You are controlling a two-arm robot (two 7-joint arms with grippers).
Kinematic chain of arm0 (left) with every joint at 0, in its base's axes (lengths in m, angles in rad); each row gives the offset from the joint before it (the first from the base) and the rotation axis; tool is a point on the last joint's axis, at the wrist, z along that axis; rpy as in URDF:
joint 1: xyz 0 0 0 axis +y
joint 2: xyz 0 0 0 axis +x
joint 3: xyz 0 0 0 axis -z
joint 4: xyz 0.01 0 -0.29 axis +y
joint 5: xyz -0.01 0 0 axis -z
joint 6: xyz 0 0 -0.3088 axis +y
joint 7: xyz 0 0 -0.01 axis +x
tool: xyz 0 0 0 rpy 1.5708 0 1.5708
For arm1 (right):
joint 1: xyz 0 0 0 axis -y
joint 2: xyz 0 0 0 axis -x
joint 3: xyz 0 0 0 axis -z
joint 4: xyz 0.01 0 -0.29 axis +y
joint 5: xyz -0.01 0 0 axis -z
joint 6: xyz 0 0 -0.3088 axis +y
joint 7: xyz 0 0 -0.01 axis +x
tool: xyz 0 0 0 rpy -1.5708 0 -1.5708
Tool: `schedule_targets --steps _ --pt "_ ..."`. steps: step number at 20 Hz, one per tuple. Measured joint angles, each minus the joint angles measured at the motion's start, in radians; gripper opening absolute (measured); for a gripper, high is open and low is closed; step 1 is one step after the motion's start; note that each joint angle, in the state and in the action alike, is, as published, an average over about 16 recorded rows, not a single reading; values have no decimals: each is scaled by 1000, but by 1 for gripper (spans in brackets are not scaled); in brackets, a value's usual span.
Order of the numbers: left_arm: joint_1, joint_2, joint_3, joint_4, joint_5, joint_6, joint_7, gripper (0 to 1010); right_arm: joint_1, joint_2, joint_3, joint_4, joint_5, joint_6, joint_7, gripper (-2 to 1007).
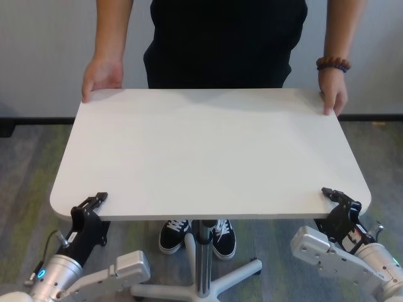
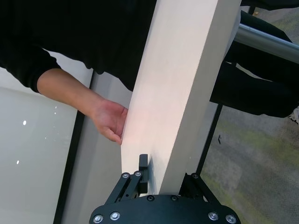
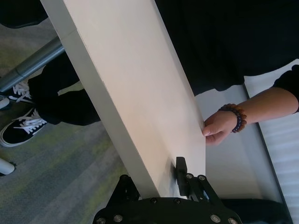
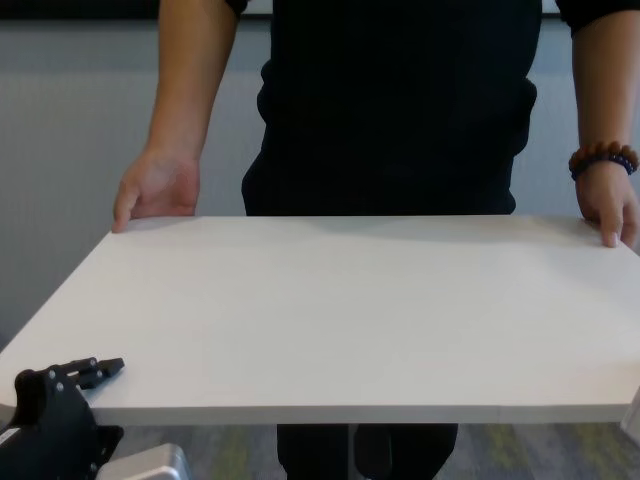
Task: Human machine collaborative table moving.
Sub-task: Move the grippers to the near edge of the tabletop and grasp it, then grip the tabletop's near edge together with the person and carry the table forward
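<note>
Left gripper point(image 1: 96, 200) and right gripper point(image 1: 334, 194) both clamped on near edge of table point(image 1: 208, 151); human point(image 1: 227, 38) holds far corners. My worry: shallow bite, slip if he lifts unevenly

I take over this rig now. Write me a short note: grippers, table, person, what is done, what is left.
Left gripper: clamped on the table at its near left corner.
Right gripper: clamped on the near right corner.
Person: stands at the far side, one hand on each far corner.
Done: both sides hold the table.
Left: move it together, then let go.
</note>
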Motion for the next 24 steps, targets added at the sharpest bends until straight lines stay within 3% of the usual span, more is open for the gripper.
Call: schedule_targets --steps 10,24 --pt "-1 -1 -1 -1 2 -2 1 289 0 -1 2 0 -2 -3 -5 345" --pt "-3 -21 -20 -27 18 -10 -9 286 4 -8 22 -5 -31 -39 -13 343"
